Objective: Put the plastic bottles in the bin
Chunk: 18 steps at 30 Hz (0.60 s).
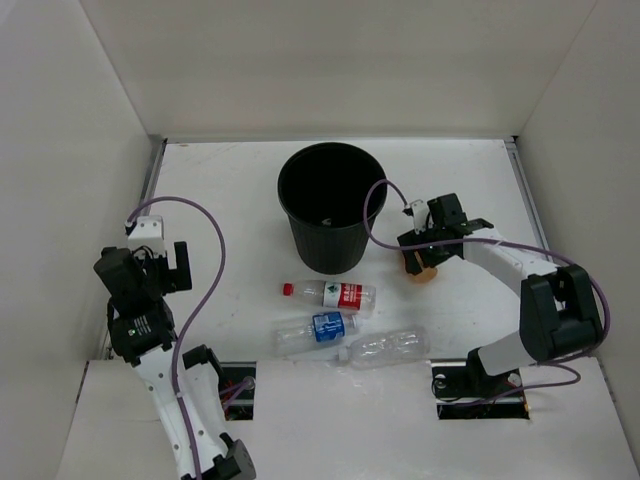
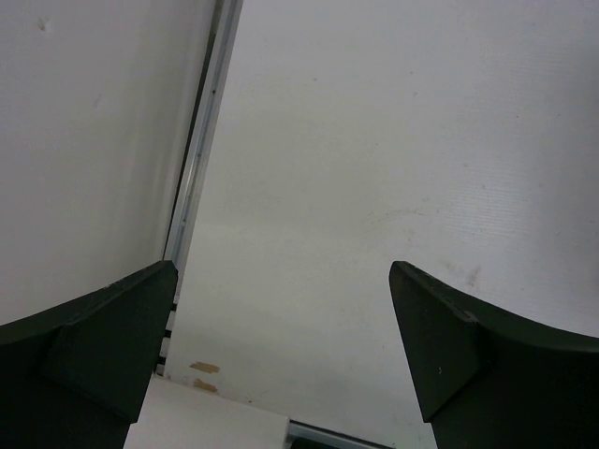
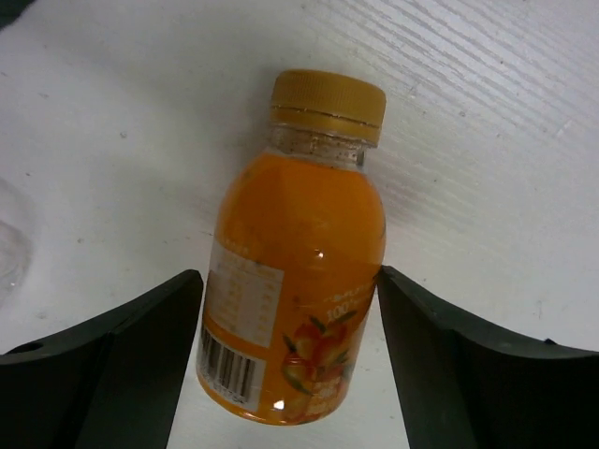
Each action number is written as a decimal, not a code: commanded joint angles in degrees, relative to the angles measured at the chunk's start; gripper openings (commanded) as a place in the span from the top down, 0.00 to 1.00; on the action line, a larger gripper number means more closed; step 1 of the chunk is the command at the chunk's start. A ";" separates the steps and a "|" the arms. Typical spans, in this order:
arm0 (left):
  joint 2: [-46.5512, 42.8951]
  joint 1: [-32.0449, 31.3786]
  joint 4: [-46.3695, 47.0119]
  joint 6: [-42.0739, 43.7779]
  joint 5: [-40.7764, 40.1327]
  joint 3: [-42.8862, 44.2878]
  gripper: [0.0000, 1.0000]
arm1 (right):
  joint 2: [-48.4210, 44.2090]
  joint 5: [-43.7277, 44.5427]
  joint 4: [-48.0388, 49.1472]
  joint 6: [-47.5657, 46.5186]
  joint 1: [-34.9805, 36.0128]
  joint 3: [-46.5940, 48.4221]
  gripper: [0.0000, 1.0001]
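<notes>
Bottle (image 3: 295, 281): orange, yellow cap, fruit label | right jaws flanking, grip unclear | left jaws wide

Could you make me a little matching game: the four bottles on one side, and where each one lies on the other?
1 orange bottle
2 red-capped bottle
3 blue-label bottle
4 unlabelled bottle

A middle one of the clear three
B inside the right gripper
C clear one closest to the bin
D clear one closest to the right arm's base

Pairs: 1-B, 2-C, 3-A, 4-D
</notes>
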 commanded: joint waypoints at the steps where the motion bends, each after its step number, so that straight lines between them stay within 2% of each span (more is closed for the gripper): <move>1: -0.94 -0.28 -0.29 1.58 0.08 2.18 0.00 | 0.37 2.07 1.17 -0.79 0.55 1.86 0.25; 5: -1.12 -0.28 -0.46 1.76 0.08 1.83 0.00 | 1.07 3.39 1.18 -1.50 0.29 1.77 0.62; 7: -1.12 -0.28 -0.47 1.76 0.08 1.83 0.00 | 0.28 3.39 0.65 -1.67 0.20 1.95 0.74; 14: -0.94 -0.28 -0.38 1.84 0.08 1.74 0.00 | -8.14 2.95 -6.72 -4.04 -0.59 7.82 0.95; 18: -1.03 -0.28 -0.11 1.84 0.08 1.13 0.00 | -12.02 2.51 -13.66 -4.48 -1.03 15.46 1.00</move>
